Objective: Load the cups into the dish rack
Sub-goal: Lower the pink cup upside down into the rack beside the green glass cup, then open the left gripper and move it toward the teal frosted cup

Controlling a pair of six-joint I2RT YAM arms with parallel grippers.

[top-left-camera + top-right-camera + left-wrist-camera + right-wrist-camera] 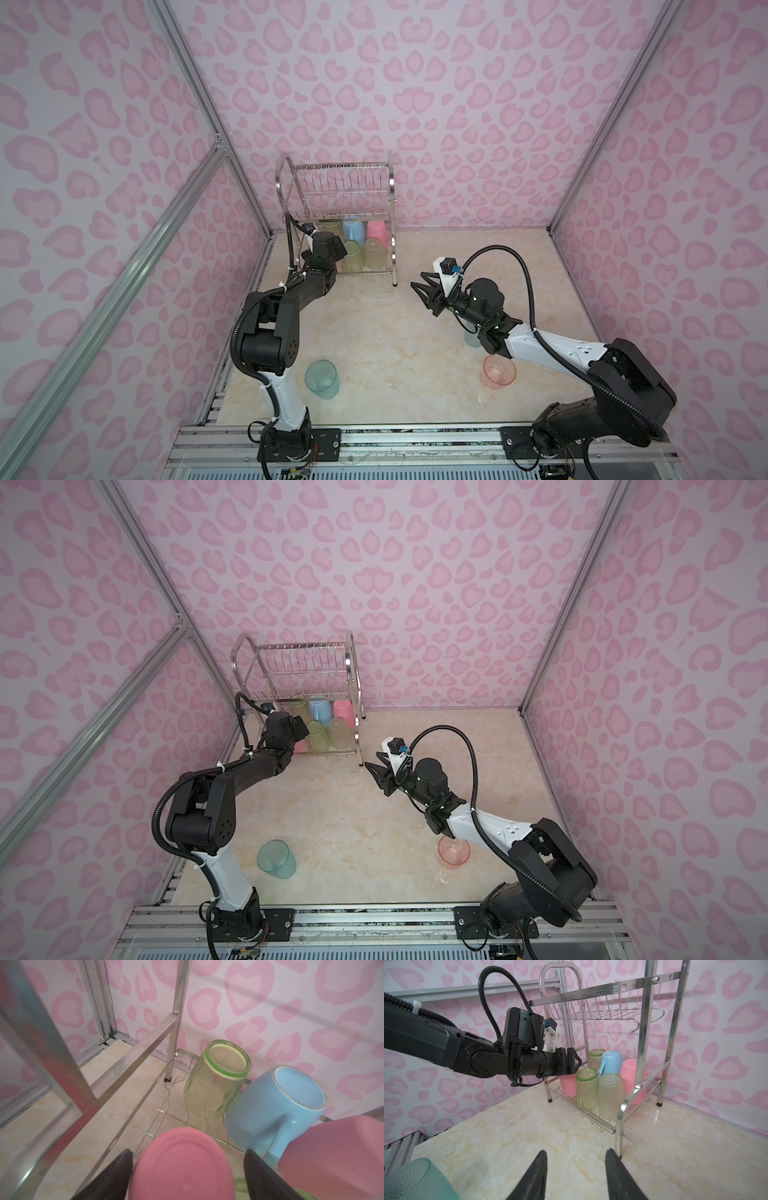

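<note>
Fingers of the left gripper (188, 1150) stand spread around an upturned pink cup (182, 1169) on the lower shelf of the dish rack (646, 1022), far left. The right gripper (575, 1167) hovers empty, fingers apart; a teal tumbler (321, 378) and a peach tumbler (498, 371) stand nearer.

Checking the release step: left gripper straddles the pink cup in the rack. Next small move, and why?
Probably back the left gripper straight out, jaws open. The pink cup stands upside down on the lower shelf of the dish rack, with a gap showing on one side, so it looks released; a teal cup waits on the table.
</note>
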